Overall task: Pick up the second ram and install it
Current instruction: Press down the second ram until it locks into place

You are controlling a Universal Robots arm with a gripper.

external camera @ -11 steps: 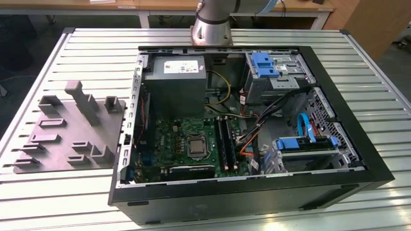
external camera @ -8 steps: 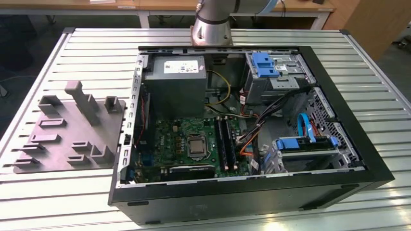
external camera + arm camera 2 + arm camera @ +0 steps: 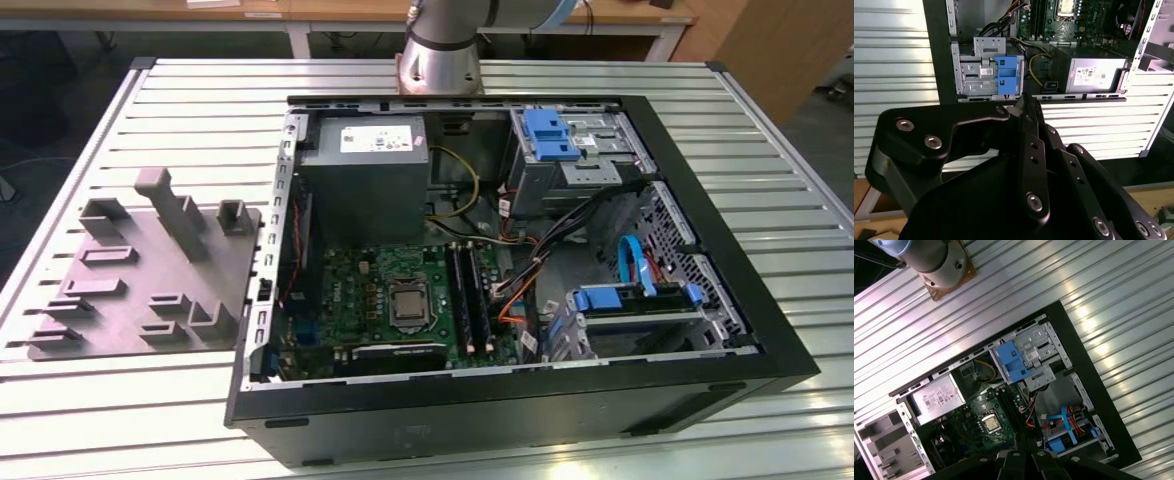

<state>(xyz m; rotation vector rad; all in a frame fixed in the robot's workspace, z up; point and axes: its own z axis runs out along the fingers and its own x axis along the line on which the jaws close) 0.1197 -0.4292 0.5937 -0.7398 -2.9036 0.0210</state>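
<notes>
1. A ribbed aluminium table (image 3: 747, 120) is carrying everything, its slats catching bright glare
2. A black tower computer case (image 3: 534, 400) is lying open on its side, with the arm's metal base (image 3: 441, 50) standing just behind it
3. A grey moulded fixture (image 3: 120, 290) with upright blocks and slots is sitting on the table at the exterior view's left of the case
4. The black, bolted gripper (image 3: 1021, 102) is hanging well above the case in both wrist views; it is closed on nothing
5. A grey boxy power supply (image 3: 363, 160) and a blue-latched drive cage (image 3: 547, 135) are flanking a bundle of cables
6. The green motherboard (image 3: 354, 285) is lying flat, its square CPU socket (image 3: 404, 305) just beside long dark memory slots (image 3: 463, 290)
7. The second ram is not standing out: the narrow dark strips in those slots, far below the gripper, are too alike to tell apart
</notes>
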